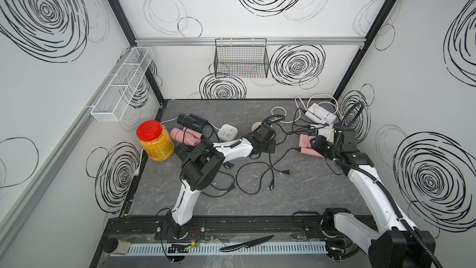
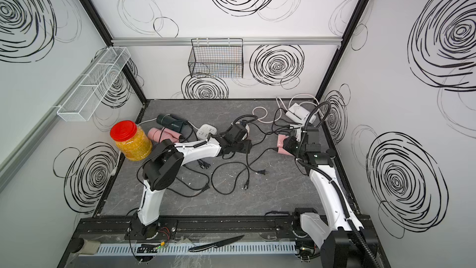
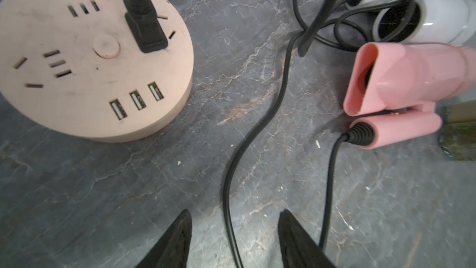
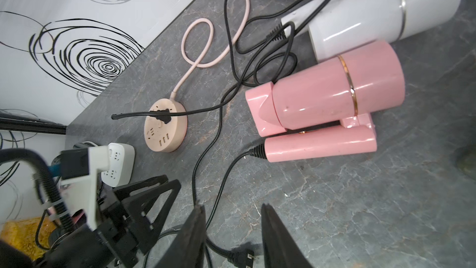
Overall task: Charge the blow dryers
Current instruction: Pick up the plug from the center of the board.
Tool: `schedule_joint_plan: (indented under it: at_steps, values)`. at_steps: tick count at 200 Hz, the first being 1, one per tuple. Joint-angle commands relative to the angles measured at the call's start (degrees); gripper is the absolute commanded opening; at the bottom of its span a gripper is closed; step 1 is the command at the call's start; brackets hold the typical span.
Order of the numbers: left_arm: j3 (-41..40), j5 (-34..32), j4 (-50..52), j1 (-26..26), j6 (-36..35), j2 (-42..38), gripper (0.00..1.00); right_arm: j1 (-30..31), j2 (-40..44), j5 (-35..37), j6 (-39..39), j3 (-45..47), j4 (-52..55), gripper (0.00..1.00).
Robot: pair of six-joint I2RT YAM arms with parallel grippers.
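A round beige socket hub (image 3: 95,55) has one black plug (image 3: 144,29) in it. My left gripper (image 3: 234,212) hovers open just in front of the hub, with a black cord (image 3: 229,189) lying on the table between its fingers. My right gripper (image 4: 232,206) is open over the table, above a loose plug (image 4: 242,256). Close to it lie a pink blow dryer (image 4: 329,94) and a white blow dryer (image 4: 386,14). In a top view a dark dryer (image 1: 192,121) and another pink one (image 1: 184,136) lie at the left, near the left forearm.
A white square power strip (image 1: 228,132) sits left of the hub. A red-lidded jar (image 1: 154,140) stands by the left wall. Tangled black cords (image 1: 257,176) cross the table's middle. A knife (image 1: 247,243) lies on the front rail. Wire baskets (image 1: 240,58) hang on the walls.
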State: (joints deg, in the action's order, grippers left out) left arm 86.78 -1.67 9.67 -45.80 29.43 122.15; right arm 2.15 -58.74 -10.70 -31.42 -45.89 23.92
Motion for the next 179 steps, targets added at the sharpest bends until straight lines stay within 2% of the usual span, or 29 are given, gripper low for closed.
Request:
schedule_joint_plan:
  at_steps: [1,32,84,126,144,163,179]
  values:
    - [5.64,-5.2,7.89,-0.73,-3.39,3.03,0.58,-0.21,-1.32,-2.05,1.18,-1.18,-0.61,0.4]
    - [11.85,-9.74,13.61,-2.14,-6.11,7.22,0.56,-0.25,-2.07,-4.63,1.63,0.16,-2.45,0.4]
    - [20.97,-15.31,21.61,-4.81,-9.93,13.14,0.48,-0.28,-1.93,-4.4,2.15,0.71,-2.13,0.4]
    - [23.67,-16.26,24.49,-4.92,-9.79,15.21,0.45,-0.3,-1.9,-4.61,2.25,0.89,-2.4,0.4]
    - [23.95,-15.77,24.61,-4.76,-9.54,15.69,0.39,-0.3,-1.88,-4.89,2.24,0.9,-2.5,0.4]
    - [24.86,-15.2,25.05,-4.38,-9.22,16.68,0.37,-0.29,-1.83,-5.12,2.13,1.06,-2.61,0.4]
    - [25.52,-14.32,25.3,-4.13,-9.13,17.22,0.3,-0.31,-1.65,-4.61,2.32,1.14,-2.43,0.4]
